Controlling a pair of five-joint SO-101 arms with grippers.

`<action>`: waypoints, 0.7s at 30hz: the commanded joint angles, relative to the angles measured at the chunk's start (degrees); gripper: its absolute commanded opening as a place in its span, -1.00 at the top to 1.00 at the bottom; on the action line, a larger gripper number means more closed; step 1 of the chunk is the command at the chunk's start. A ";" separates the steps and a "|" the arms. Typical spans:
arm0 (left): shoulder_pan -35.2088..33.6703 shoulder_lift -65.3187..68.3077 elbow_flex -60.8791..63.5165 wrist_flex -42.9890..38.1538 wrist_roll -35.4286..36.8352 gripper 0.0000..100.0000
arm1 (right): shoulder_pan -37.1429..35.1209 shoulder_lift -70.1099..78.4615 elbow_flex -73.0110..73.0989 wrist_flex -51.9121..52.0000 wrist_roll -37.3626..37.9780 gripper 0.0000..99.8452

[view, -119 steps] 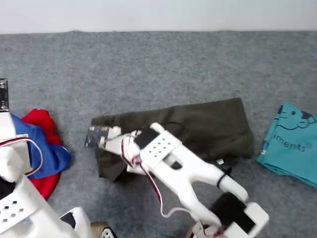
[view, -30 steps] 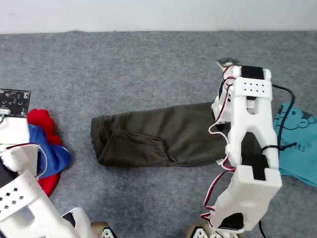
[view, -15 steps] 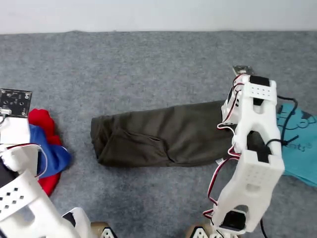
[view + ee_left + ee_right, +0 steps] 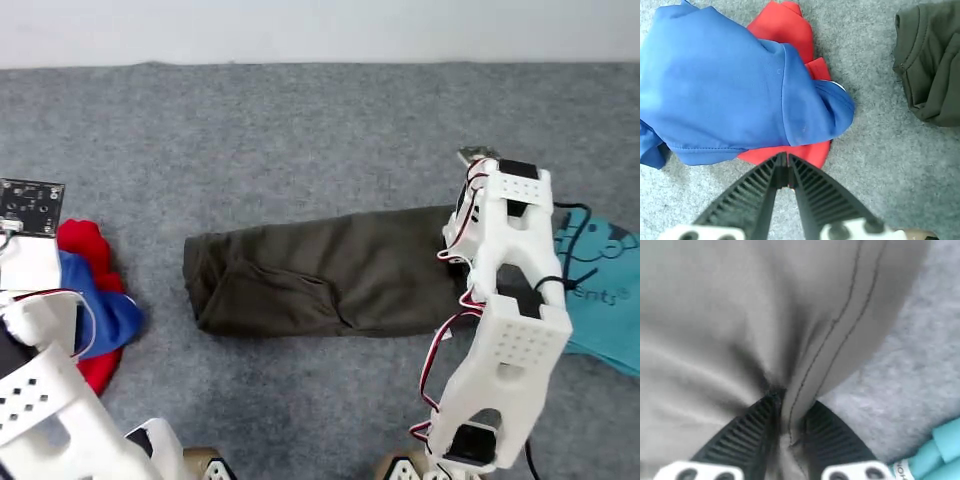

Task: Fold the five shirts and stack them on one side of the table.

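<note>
A long, folded olive shirt lies across the middle of the table. My right arm stands over its right end. In the right wrist view my right gripper is shut on a pinched ridge of the olive shirt. At the left, a blue shirt lies on top of a red shirt. My left gripper is shut well above the near edge of the red shirt, beside the blue shirt. A teal shirt lies folded at the right.
The table is covered in grey carpet, and its far half is bare. The teal shirt lies close beside the right gripper. The olive shirt's left end is near the red and blue pile.
The right arm has crossed from the olive shirt's left end to its right end and come down onto it; that shirt now lies narrower. The left arm has come down and turned a little.
</note>
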 commanded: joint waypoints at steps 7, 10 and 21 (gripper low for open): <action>-0.09 -0.88 -0.22 0.18 -0.44 0.97 | -3.82 -12.88 -10.37 14.90 9.76 0.98; -0.09 -1.14 -0.22 0.18 -0.44 0.97 | -9.71 -16.04 -11.34 18.86 10.46 0.98; -0.09 -1.14 -0.48 -0.26 -0.26 0.97 | -33.63 -25.01 -11.34 19.91 5.80 0.98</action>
